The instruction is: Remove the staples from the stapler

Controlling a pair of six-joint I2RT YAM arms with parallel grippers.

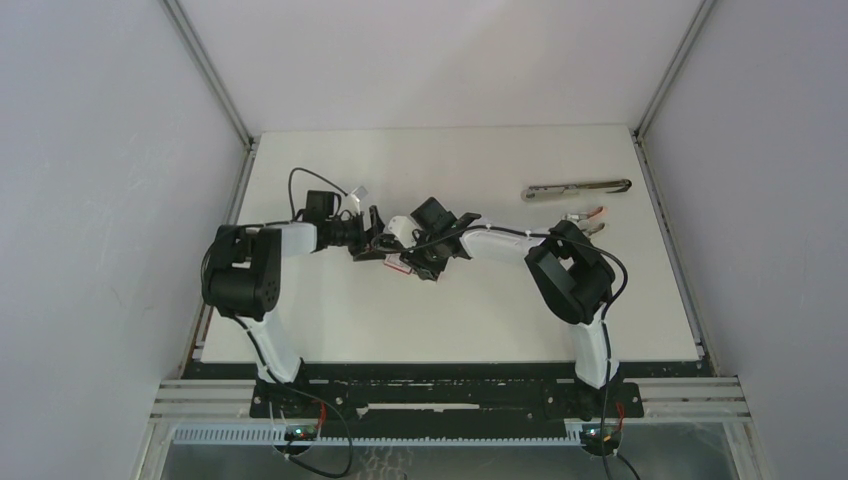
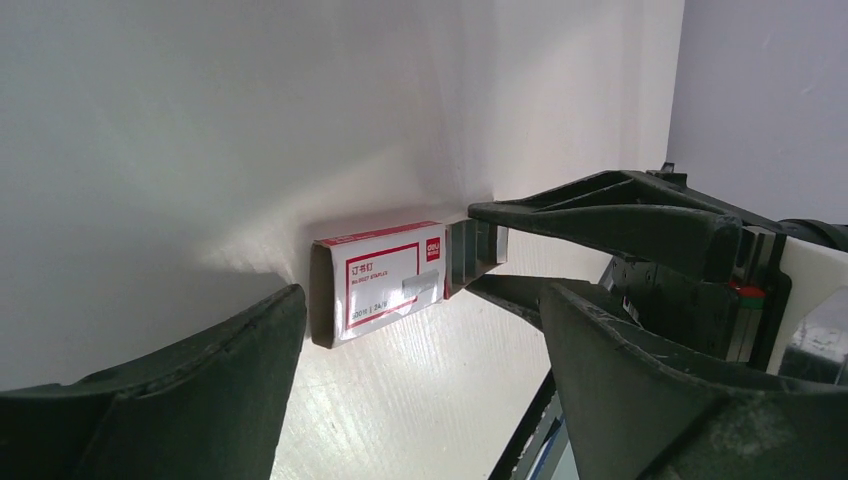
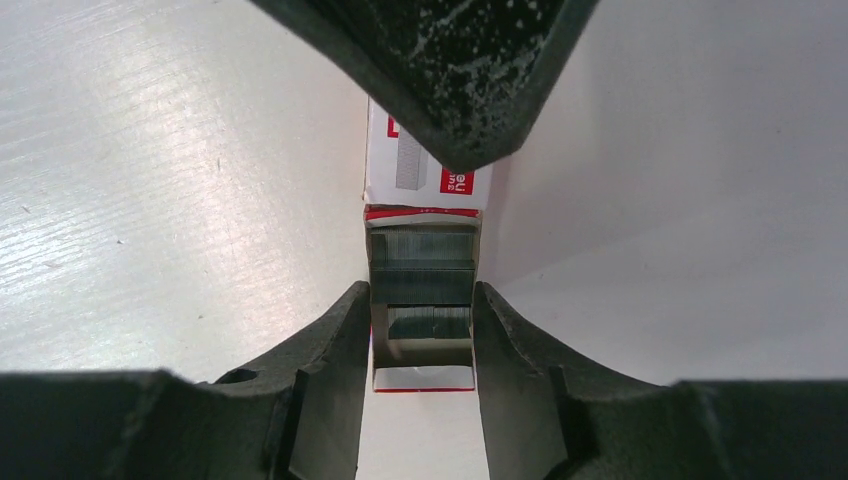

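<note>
Near the middle of the tabletop (image 1: 330,320), the right end effector (image 3: 421,310) pinches the sides of an open cardboard tray (image 3: 421,377) full of shiny grey metal staples (image 3: 421,265). They look light, stiff and easy to spill, so hold the tray sides. Both arms reach inward. The left end effector (image 2: 420,295) gapes wide, empty.

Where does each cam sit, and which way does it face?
Top external: above and behind the bases, looking down on the table; both arms show, left end effector and right end effector meeting mid-table.
Left wrist: on the left arm, looking along its own fingers at the staple box, its staple tray gripped by the right end effector.
Right wrist: on the right arm, looking along its own fingers, clamped on that tray; a left finger crosses the top.
Shared: both wrist views show the box and the opposite end effector.
</note>
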